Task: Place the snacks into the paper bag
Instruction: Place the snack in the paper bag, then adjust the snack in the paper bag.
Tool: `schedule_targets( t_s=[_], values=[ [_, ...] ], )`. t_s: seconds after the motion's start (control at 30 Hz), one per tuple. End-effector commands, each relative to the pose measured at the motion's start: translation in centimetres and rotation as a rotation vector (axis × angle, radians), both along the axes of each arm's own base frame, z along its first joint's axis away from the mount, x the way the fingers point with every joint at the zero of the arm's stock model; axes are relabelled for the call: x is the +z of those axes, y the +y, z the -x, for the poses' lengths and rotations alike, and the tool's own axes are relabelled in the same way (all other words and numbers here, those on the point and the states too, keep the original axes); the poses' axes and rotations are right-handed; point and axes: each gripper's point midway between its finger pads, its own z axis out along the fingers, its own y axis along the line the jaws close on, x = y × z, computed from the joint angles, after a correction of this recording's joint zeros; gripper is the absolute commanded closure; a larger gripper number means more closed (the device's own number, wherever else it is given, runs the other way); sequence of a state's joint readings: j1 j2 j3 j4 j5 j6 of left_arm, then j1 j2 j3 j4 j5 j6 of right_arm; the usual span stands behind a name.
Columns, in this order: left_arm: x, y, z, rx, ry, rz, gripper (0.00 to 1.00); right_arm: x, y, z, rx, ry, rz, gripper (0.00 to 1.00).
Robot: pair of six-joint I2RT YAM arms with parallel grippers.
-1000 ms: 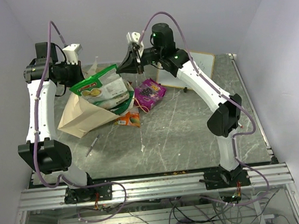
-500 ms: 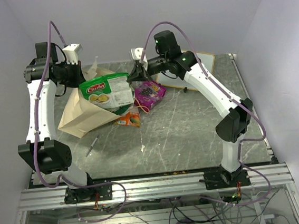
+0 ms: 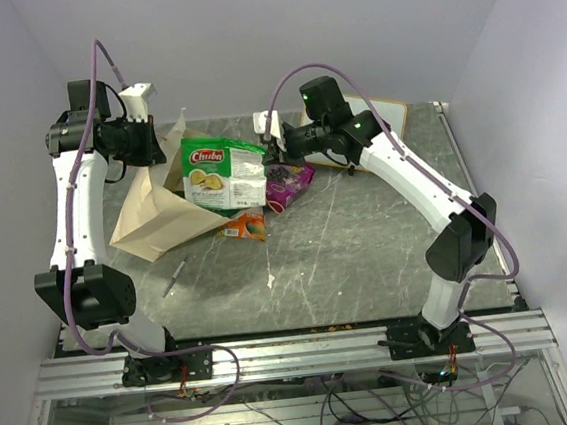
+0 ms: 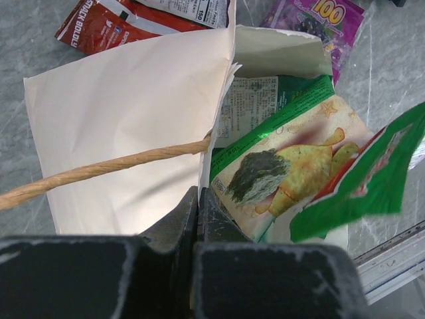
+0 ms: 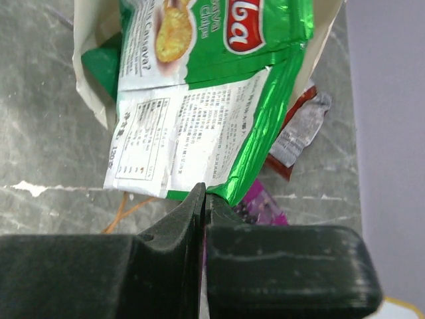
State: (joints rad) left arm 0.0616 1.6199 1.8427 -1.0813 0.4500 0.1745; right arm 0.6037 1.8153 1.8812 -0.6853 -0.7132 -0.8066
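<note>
The left jaws pinched the rim of the paper bag [image 3: 154, 223] lying on the surface. The right jaws gripped a green-white packet [image 3: 221, 173] at its mouth. Another packet [image 4: 285, 166] seemed inside; the purple packet [image 3: 291, 182], orange packet [image 3: 248, 226] and red packet [image 4: 106, 26] lay outside.

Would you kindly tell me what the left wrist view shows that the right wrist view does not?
Only the left wrist view: the left gripper shut on the rim of the paper bag, and the pictured front of a chip packet lying inside the bag. Only the right wrist view: the right gripper shut on a corner of the green-and-white packet at the bag's mouth. Both: the paper bag, that held packet (just its edge from the left wrist), the purple packet and a red packet.
</note>
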Motion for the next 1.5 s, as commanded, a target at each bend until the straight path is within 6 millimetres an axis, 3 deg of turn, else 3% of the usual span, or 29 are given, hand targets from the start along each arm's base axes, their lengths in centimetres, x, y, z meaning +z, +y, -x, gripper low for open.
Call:
schedule_targets(
  t_s=[0.0, 0.3, 0.5, 0.6, 0.77, 0.9, 1.0, 1.17, 1.23, 1.43, 1.47],
  values=[
    [1.1, 0.8, -0.9, 0.027, -0.049, -0.022, 0.93, 0.3, -2.2, 0.6, -0.065, -0.051, 0.039, 1.00],
    [1.2, 0.7, -0.8, 0.025, -0.055, -0.019, 0.93, -2.4, -3.4, 0.5, -0.198, 0.080, 0.082, 1.00],
    [1.2, 0.7, -0.9, 0.022, -0.057, -0.019, 0.93, -2.4, -2.5, 3.8, -0.078, 0.163, 0.011, 0.97],
    [1.3, 0.7, -0.9, 0.022, -0.057, -0.017, 0.93, -1.6, -2.5, 5.9, 0.000, 0.152, -0.043, 0.92],
    [1.0, 0.6, -1.0, 0.022, -0.050, -0.014, 0.93, -1.5, -2.7, 7.6, 0.053, 0.216, -0.038, 0.76],
    [1.1, 0.5, -0.9, 0.019, -0.054, -0.009, 0.93, -2.1, -3.1, 6.6, -0.047, 0.229, -0.029, 0.58],
    [1.2, 0.4, -0.9, 0.016, -0.058, -0.006, 0.93, -3.6, -3.0, 4.8, -0.169, 0.276, -0.034, 0.50],
    [1.3, 0.3, -0.7, 0.012, -0.062, -0.004, 0.93, -4.9, -1.8, 3.9, -0.194, 0.348, -0.070, 0.45],
    [1.4, 0.3, -0.7, 0.012, -0.064, -0.003, 0.93, -5.1, -1.5, 2.9, -0.218, 0.336, -0.085, 0.44],
    [1.3, 0.2, -0.7, 0.012, -0.062, 0.006, 0.93, -6.3, 0.3, -0.2, -0.288, 0.379, -0.084, 0.59],
    [1.3, 0.2, -0.7, 0.013, -0.062, 0.008, 0.93, -7.2, 0.6, -0.6, -0.304, 0.401, -0.066, 0.62]
  ],
)
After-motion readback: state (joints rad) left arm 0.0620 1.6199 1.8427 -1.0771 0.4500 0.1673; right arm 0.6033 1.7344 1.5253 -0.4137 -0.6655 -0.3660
